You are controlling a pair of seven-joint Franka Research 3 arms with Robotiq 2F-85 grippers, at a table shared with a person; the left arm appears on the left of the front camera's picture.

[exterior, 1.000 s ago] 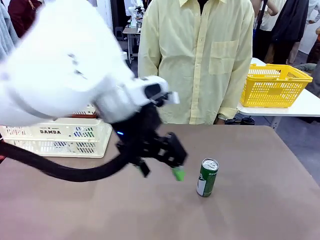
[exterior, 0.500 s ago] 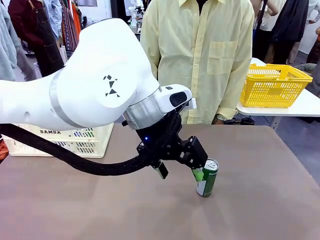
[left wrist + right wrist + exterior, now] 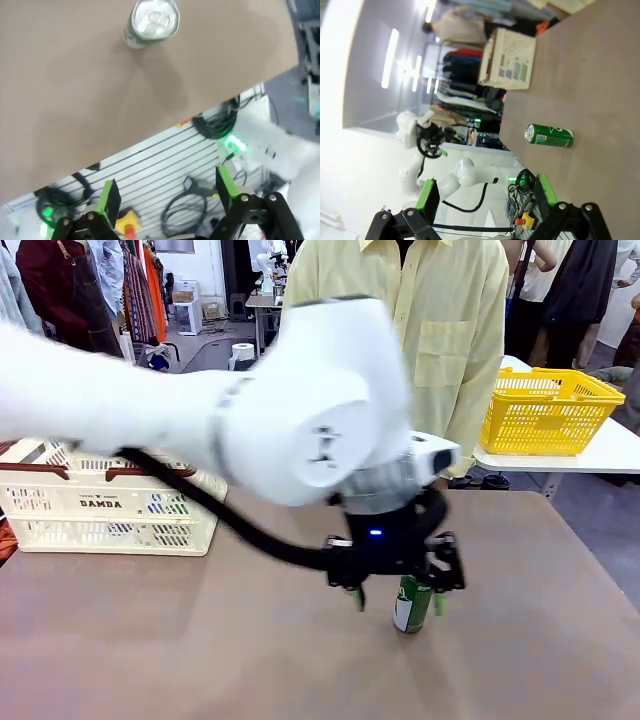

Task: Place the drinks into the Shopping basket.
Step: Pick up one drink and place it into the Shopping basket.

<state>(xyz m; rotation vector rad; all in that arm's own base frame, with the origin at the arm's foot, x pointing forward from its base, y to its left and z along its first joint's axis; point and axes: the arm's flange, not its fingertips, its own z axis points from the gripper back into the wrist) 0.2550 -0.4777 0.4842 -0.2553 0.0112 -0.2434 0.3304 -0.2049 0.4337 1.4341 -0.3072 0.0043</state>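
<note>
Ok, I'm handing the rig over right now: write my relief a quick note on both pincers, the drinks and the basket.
Left pincer: open, well above the table, its fingers still above and short of the green can, not yet closed on it.
Right pincer: open, holding nothing, off the table edge.
Green can: upright on the brown table, right of centre, in front of the person in the yellow shirt.
Shopping basket: far left of the table; its contents cannot be told from here.
Left to do: close on the can, lift it and set it in the basket.
</note>
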